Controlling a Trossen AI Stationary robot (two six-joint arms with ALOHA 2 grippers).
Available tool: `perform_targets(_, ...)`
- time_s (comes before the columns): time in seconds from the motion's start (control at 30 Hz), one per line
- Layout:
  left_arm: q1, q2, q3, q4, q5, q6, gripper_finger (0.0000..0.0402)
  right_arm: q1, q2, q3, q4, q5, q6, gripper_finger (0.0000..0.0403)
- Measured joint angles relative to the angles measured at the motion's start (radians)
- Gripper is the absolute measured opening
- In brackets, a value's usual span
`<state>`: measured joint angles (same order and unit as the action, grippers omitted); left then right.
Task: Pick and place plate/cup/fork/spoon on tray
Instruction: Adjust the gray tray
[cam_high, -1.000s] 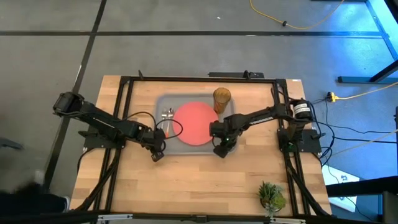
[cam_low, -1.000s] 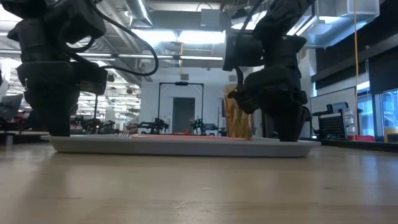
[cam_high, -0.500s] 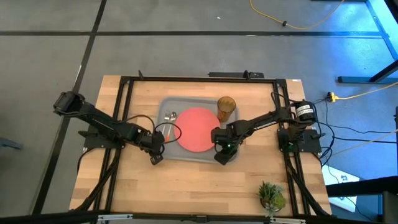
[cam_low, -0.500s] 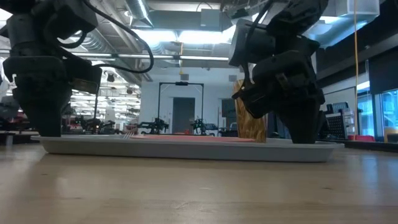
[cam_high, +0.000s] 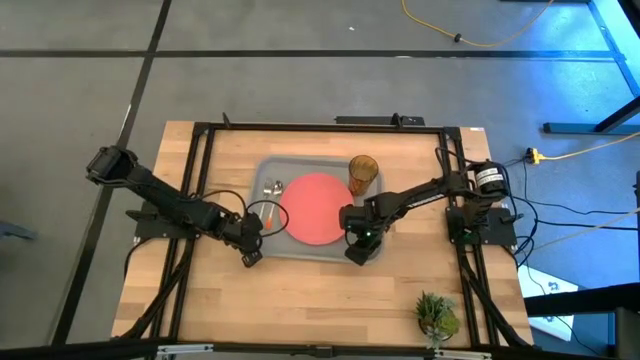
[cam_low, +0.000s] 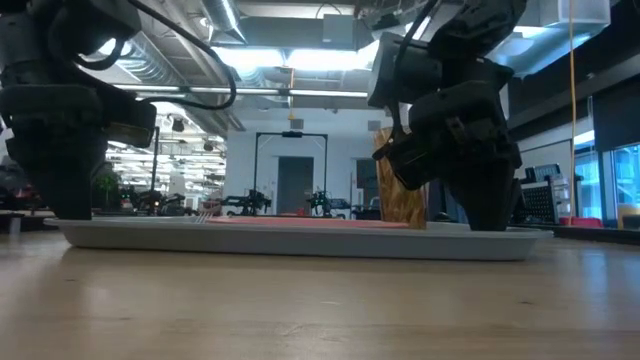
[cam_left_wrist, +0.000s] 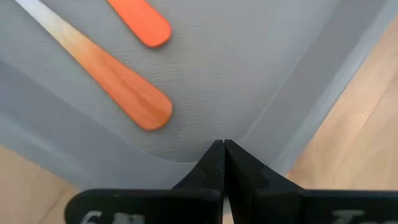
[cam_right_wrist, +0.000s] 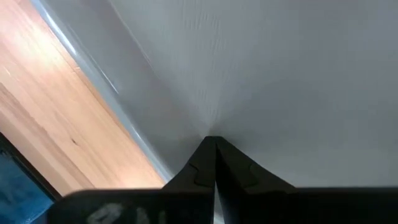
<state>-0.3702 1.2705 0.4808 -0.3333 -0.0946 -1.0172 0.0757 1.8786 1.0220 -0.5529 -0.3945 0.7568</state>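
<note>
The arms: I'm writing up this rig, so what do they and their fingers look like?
Both arms are dark, slim and jointed, with black cables looping along them. The left gripper and right gripper each end in two black, tapering fingers. Pale markings on the left gripper's body are unreadable.

Pale grey tray (cam_high: 262, 170) holding a coral-red plate (cam_high: 314, 208), an amber-brown cup (cam_high: 362, 172), and two orange handles (cam_left_wrist: 127, 94). The table (cam_high: 300, 300) is light wood, the arms dark.

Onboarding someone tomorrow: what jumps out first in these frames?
The coral-red plate at the middle of the grey tray, with the amber cup at its far right corner. Both grippers sit at the tray's near rim, left gripper and right gripper, each with fingers shut.
</note>
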Motion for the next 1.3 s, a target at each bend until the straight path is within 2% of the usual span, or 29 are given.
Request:
perform_targets(0.23, 0.000, 0.008, 0.000, 0.037, 0.007, -0.023, 0.0000, -0.005, 0.000, -0.001, 0.000, 0.000, -0.006, 0.0005)
perform_targets(0.5, -0.011, 0.102, 0.009, 0.125, 0.035, -0.033, 0.0000, -0.007, 0.000, -0.002, -0.015, -0.003, -0.006, 0.0005)
perform_targets(0.8, -0.014, 0.108, 0.023, 0.127, 0.057, -0.024, 0.0000, -0.007, -0.004, -0.001, -0.019, 0.003, -0.006, 0.0005)
perform_targets(0.9, -0.014, 0.109, 0.033, 0.117, 0.056, -0.022, 0.0000, -0.006, -0.026, -0.002, -0.019, 0.027, -0.004, 0.0005)
perform_targets(1.1, -0.015, 0.113, 0.087, 0.027, 0.036, 0.034, 0.0000, -0.011, -0.091, -0.006, -0.057, 0.190, 0.008, 0.0005)
perform_targets(1.3, -0.015, 0.112, 0.103, 0.028, 0.021, 0.057, 0.0000, -0.009, -0.123, -0.006, -0.068, 0.180, 0.021, 0.0005)
